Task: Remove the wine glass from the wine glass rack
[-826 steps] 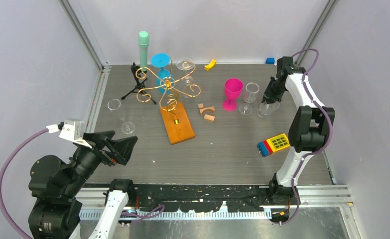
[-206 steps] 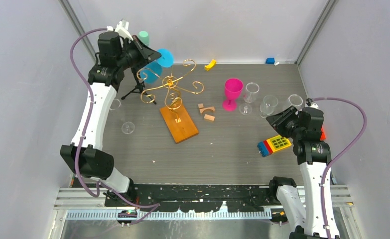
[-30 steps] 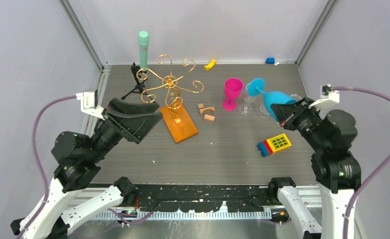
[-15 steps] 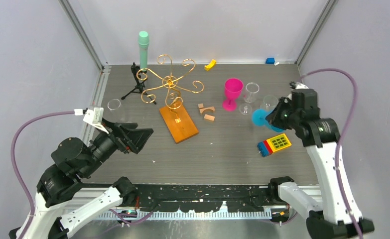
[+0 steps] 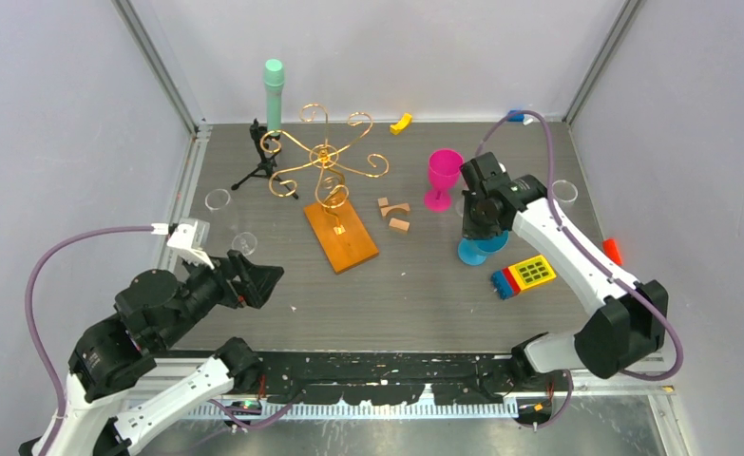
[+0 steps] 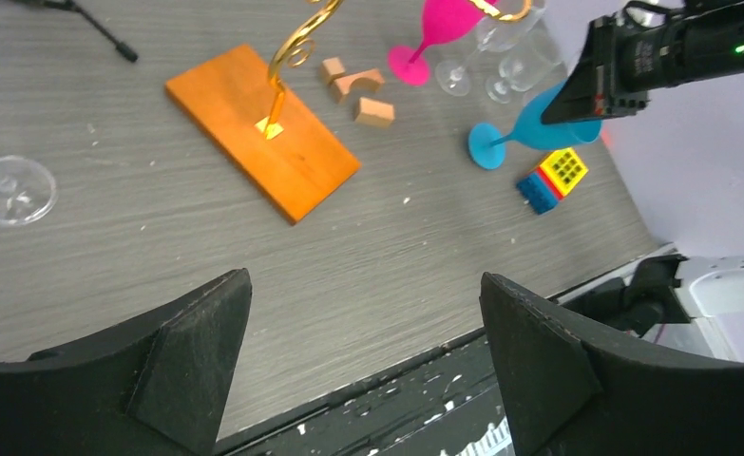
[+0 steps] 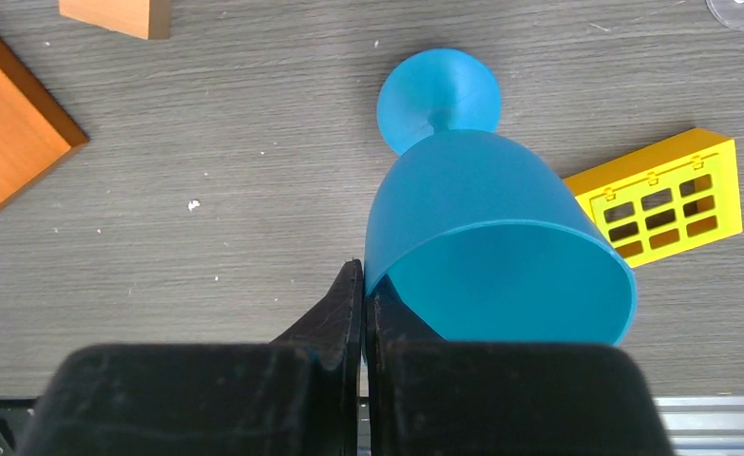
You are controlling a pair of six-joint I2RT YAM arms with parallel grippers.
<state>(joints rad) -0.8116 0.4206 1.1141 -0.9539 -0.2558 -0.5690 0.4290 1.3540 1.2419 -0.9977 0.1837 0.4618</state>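
Left arm: folded low at the near-left corner, forearm aimed forward and to the right, hanging above the table (image 5: 415, 285). Left gripper (image 5: 254, 280) is spread wide. Both fingers (image 6: 187, 351) show in the wrist view with only bare tabletop between them, so it grips nothing and touches nothing.

Just ahead of it an upright clear glass (image 5: 244, 243) sits on the table.

Rack (image 5: 325, 161): upright at centre-left, wire stem fixed in its orange board, curled arms fanned out.

Small wooden blocks (image 5: 394, 214) lie just right of the board, then a pink goblet (image 5: 442, 176) standing upright.

Right arm: elbow low at the near-right, forearm reaching forward and left over the table, wrist pointing down. Right gripper (image 5: 476, 228) is clamped on the rim of the wine glass (image 7: 482, 199), one finger inside the bowl, one outside, jaws almost together.

The wine glass is blue, tilted, foot toward the table. Can't tell if the foot touches. It's off the rack and well to its right, near side of the pink goblet, just beside a toy block (image 5: 524, 275) with a yellow top.
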